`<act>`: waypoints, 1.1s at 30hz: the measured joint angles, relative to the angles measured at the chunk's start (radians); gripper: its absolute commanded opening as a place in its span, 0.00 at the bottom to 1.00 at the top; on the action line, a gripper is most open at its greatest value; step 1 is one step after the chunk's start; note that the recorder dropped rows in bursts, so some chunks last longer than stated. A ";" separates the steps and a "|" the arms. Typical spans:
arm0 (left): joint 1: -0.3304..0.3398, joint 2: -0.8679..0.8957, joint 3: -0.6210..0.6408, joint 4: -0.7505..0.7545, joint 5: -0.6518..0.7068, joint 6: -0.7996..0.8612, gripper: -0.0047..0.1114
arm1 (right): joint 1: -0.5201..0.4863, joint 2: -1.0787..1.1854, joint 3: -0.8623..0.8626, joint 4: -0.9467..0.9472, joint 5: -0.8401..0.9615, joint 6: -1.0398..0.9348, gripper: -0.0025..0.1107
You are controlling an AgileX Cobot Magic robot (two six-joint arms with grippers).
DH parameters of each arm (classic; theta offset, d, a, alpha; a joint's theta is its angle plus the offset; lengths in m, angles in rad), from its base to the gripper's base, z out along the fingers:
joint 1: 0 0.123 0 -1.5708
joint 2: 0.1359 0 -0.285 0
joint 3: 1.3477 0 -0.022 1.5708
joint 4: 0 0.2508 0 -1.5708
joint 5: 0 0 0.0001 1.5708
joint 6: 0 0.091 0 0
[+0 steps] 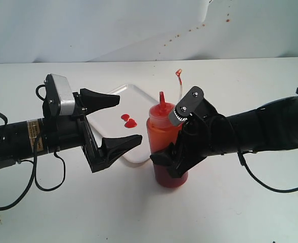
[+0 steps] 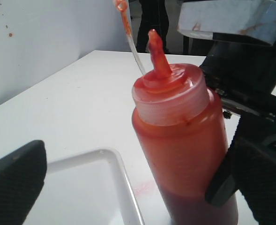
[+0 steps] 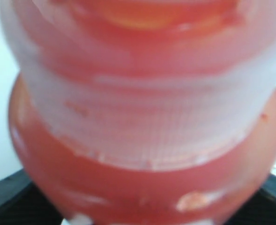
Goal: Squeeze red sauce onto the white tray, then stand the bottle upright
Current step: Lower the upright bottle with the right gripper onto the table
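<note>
Red sauce (image 1: 129, 120) sits on tray (image 1: 134, 103) under wide, empty left gripper (image 1: 130, 119). Right gripper (image 1: 170, 152) holds upright bottle (image 1: 161, 129); I think only letting go is left.

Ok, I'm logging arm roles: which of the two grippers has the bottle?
The right gripper: its jaws are closed around the upright bottle. The left gripper stands wide open and empty near the white tray.

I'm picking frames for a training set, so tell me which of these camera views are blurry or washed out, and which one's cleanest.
Exterior view: cleanest, evenly lit, only soft shadows under the arms, with the bottle and white tray crisp. Left wrist view: bottle fairly sharp, far background softer. Right wrist view: bottle fills the frame, too close and badly out of focus.
</note>
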 measured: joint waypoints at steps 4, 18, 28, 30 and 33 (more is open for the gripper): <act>0.000 0.000 0.000 0.000 -0.001 0.000 0.94 | 0.000 0.000 0.000 0.000 0.000 0.004 0.64; 0.000 0.000 0.000 0.000 -0.001 0.000 0.94 | 0.000 0.000 0.000 0.000 -0.002 0.009 0.64; 0.000 0.000 0.000 0.000 -0.001 -0.002 0.94 | 0.000 0.000 0.000 -0.002 -0.002 0.009 0.64; 0.000 0.000 0.000 0.000 -0.001 -0.002 0.94 | 0.000 0.000 0.000 -0.002 -0.002 0.009 0.64; 0.000 0.000 0.000 0.000 -0.001 -0.002 0.94 | 0.000 0.000 0.000 -0.002 -0.002 0.013 0.64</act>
